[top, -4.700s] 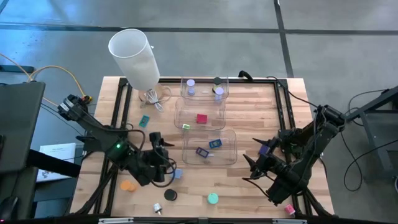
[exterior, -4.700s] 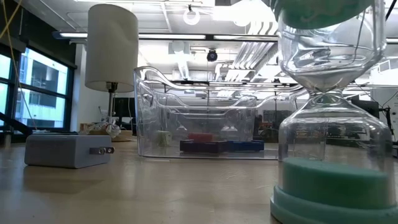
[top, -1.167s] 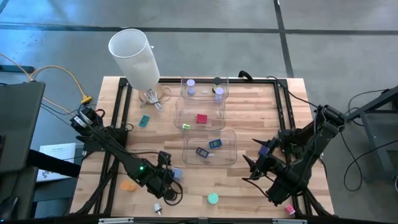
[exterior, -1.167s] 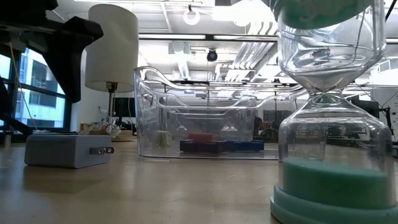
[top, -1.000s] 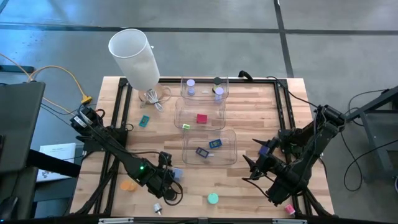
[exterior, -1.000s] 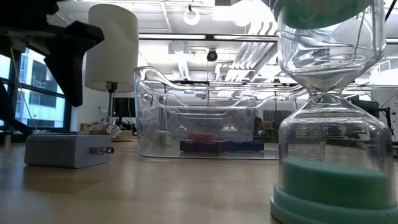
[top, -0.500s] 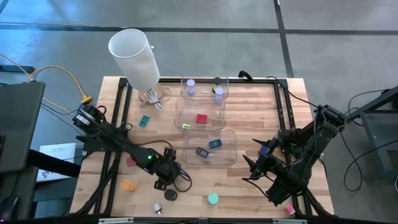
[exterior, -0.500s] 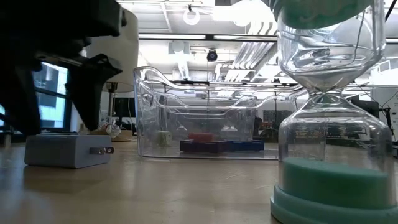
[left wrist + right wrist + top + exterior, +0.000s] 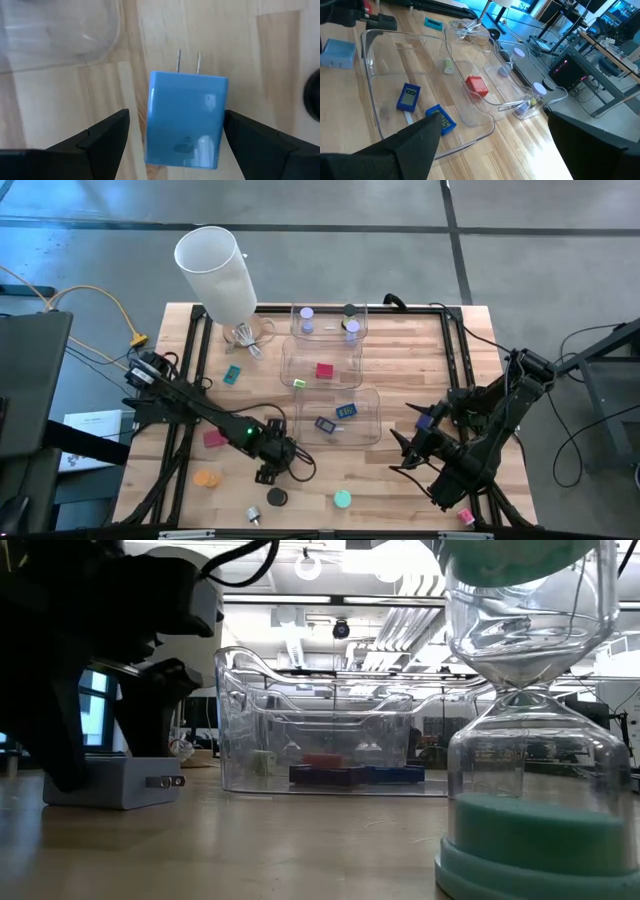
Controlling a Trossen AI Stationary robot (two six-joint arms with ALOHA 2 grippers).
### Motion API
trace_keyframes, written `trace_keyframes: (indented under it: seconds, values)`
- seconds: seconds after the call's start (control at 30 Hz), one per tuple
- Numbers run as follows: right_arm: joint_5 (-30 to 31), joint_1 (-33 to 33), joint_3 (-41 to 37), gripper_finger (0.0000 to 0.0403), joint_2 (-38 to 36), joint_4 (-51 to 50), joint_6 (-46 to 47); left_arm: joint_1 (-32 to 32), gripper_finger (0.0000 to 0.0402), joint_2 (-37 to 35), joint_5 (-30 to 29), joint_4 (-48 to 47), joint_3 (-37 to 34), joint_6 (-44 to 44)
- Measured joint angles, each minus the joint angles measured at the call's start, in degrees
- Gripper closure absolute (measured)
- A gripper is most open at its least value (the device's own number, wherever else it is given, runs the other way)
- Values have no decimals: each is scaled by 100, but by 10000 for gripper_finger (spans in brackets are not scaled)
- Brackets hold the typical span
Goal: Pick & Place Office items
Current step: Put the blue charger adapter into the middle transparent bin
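We found the blue plug block (image 9: 186, 120) on the table just beside the nearest clear bin (image 9: 337, 416), between the left gripper's (image 9: 175, 135) open, empty fingers. Several items were binned; others remained loose. Right gripper (image 9: 490, 145) waited, open.

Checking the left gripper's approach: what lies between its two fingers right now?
In the left wrist view, the blue plug-in charger lies flat on the wooden table between the open left gripper fingers, gaps showing on both sides.
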Motion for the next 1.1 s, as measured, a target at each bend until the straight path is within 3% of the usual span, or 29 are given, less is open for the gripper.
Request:
trace_keyframes:
  seconds: [0.5,0.9,1.1]
  values:
    - [-2,-1,0,48,0,-1,1,249,104,0,177,-195,0,46]
    - [-2,-3,0,48,0,-1,0,249,187,2,191,-195,0,46]
    - [-2,-3,0,48,0,-1,-64,300,194,-1,516,-200,4,18]
